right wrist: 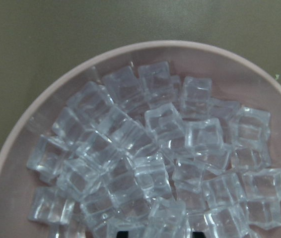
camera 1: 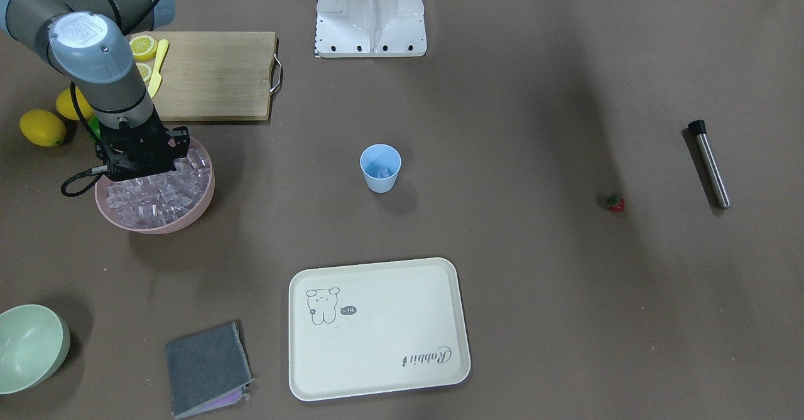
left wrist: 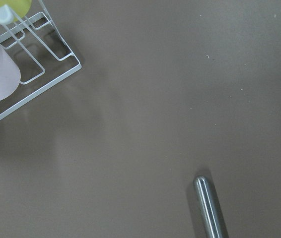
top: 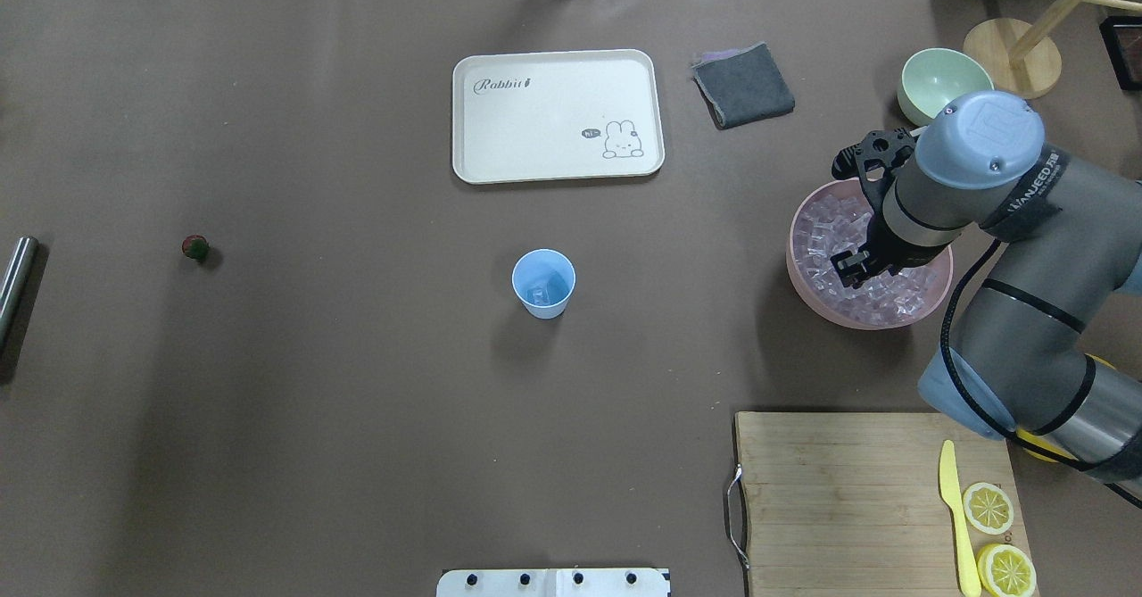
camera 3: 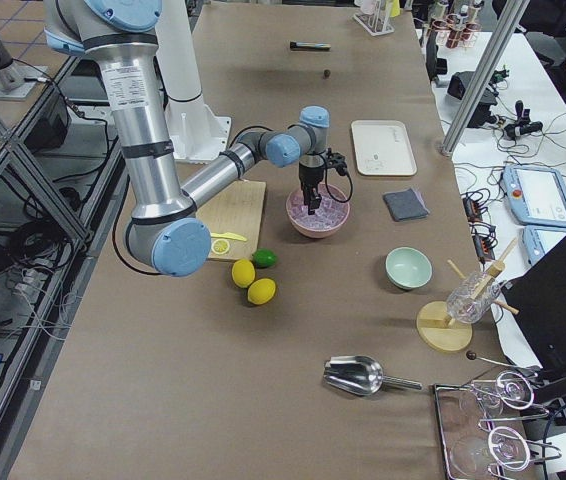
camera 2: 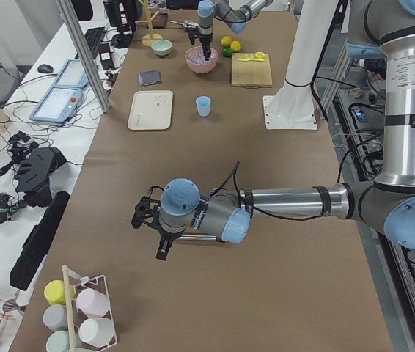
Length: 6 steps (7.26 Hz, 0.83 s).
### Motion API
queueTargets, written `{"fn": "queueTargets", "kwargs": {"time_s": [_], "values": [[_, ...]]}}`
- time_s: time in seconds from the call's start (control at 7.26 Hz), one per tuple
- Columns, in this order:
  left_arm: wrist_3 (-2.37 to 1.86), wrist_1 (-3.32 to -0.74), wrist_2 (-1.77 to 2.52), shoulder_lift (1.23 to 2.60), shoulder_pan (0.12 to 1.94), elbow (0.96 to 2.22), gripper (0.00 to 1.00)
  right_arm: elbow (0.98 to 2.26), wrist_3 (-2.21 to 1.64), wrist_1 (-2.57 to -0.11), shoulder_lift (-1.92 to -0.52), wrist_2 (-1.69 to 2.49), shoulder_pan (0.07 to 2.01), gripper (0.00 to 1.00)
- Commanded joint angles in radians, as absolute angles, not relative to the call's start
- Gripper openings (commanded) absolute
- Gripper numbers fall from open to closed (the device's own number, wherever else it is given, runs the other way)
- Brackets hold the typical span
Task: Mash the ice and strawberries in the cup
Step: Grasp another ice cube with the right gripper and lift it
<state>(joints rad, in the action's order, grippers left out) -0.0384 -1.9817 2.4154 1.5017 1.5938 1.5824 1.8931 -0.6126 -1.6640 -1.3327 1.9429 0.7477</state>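
The light-blue cup [top: 543, 283] stands upright mid-table with a clear ice cube [top: 539, 294] at its bottom. A heap of ice [right wrist: 145, 148] fills the pink bowl [top: 800, 286]. My right gripper [right wrist: 159, 234] hangs just over that heap, open, its two dark tips apart above the cubes. The small red strawberry [top: 195, 247] lies alone on the table, far from the cup. My left gripper [camera 2: 162, 253] hovers high above a metal muddler [left wrist: 210, 208]; its fingers show in no close view, so I cannot tell its state.
A cream tray [top: 558, 115], a grey cloth [top: 743, 85] and a pale-green bowl [top: 941, 82] lie beyond the cup. The wooden board [top: 839, 499] carries lemon slices and a yellow knife. A wire rack with cups [left wrist: 26, 64] stands near the left gripper.
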Motion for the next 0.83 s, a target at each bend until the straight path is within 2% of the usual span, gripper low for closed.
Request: {"fn": "queueTargets", "kwargs": {"time_s": [0.0,0.14,0.41,0.69], "values": [[-0.037,-1.982,2.414,1.500,1.594,1.580,0.98,1.891,-0.614,-1.664,-1.347,1.936,0.741,0.45],[-0.038,-1.983,2.419,1.494,1.595,1.585,0.98,1.891,-0.606,-1.663,-1.351,1.931,0.741,0.38],[-0.037,-1.985,2.418,1.482,1.594,1.588,0.98,1.890,-0.606,-1.663,-1.345,1.928,0.738,0.29],[-0.034,-1.985,2.418,1.480,1.595,1.585,0.98,1.899,-0.607,-1.663,-1.335,1.930,0.735,0.25]]}}
